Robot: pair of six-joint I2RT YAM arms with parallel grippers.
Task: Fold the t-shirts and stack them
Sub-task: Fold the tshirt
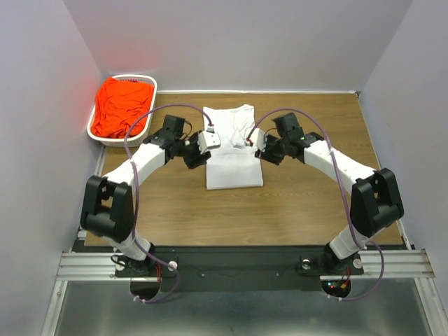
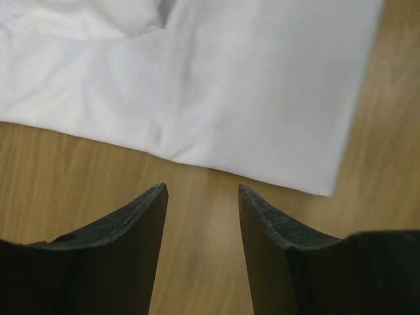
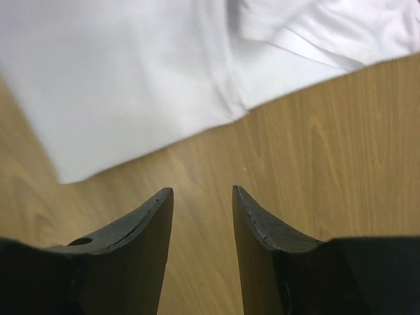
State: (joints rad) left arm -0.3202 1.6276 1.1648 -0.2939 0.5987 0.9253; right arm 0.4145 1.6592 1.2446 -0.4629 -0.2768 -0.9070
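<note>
Left gripper point(image 2: 202, 190) agape, orange t-shirt point(image 1: 120, 105) fills basket point(image 1: 136, 76)

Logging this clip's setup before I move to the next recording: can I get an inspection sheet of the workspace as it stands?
Surface: wooden table, with bare wood around the shirt.
Job's things: white t-shirt lies flat mid-table, partly folded; orange-red t-shirt lies crumpled in the basket at the far left corner.
Clutter: nothing seen.
Hands: left hand and right hand are both open and empty, one at each side edge of the white t-shirt, over wood.
Cables: purple cables loop along each arm.
Surroundings: plain pale walls on three sides; metal rail at the near edge.
</note>
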